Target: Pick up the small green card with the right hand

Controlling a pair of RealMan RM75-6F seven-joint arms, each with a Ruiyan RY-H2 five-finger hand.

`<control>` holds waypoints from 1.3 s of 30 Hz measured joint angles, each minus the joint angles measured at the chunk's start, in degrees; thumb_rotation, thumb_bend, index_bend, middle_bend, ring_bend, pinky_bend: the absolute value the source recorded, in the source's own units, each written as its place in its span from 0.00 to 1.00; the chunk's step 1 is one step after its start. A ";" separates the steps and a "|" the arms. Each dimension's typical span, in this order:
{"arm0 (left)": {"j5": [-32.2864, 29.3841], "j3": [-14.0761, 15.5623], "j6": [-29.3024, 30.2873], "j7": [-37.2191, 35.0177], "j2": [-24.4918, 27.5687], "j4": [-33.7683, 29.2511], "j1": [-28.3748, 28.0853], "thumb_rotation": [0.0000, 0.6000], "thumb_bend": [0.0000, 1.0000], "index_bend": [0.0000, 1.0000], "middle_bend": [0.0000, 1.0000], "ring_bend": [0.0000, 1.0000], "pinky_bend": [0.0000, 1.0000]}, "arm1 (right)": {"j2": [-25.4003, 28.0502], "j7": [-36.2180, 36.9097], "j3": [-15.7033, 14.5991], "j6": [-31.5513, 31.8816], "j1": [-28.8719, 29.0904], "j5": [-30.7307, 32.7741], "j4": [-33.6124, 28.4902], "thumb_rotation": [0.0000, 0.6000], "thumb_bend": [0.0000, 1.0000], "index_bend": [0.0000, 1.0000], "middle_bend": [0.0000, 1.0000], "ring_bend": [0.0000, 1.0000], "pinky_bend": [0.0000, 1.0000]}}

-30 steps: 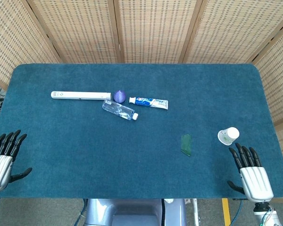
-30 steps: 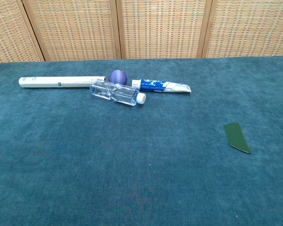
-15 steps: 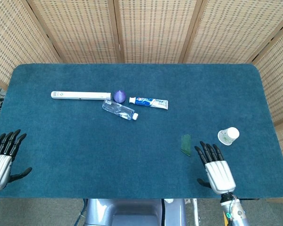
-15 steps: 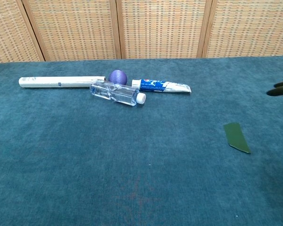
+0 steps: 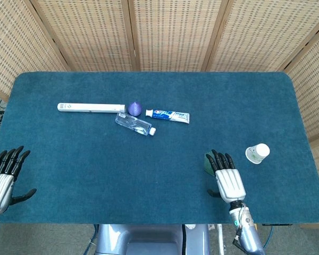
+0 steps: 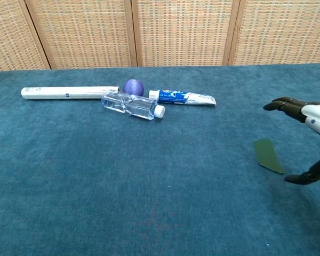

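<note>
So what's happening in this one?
The right hand is open, hovering just right of the green card, which lies flat on the table; nothing is gripped yet. The left hand sits open at the table's near left edge. A bottle, toothpaste tube and cup lie untouched.

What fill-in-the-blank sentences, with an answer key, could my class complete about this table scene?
1. The right hand hovers beside the small ____ card.
2. The purple ball lies between the white stick and the ____ tube.
3. The clear bottle lies on its ____.
4. The paper cup lies to the ____ of the card in the head view.

Answers: green; toothpaste; side; right
</note>
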 measured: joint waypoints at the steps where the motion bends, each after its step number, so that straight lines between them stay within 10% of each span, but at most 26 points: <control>1: -0.23 -0.06 -0.13 -0.08 -0.01 0.06 -0.04 1.00 0.07 0.00 0.00 0.00 0.00 | -0.42 -0.05 0.19 -0.10 0.28 0.46 0.41 1.00 0.16 0.00 0.00 0.00 0.00; 39: -2.25 -0.38 -2.05 0.32 -0.81 0.91 -0.76 1.00 0.08 0.00 0.00 0.00 0.00 | -12.36 9.95 3.26 -1.23 6.79 5.60 21.78 1.00 0.16 0.00 0.00 0.00 0.00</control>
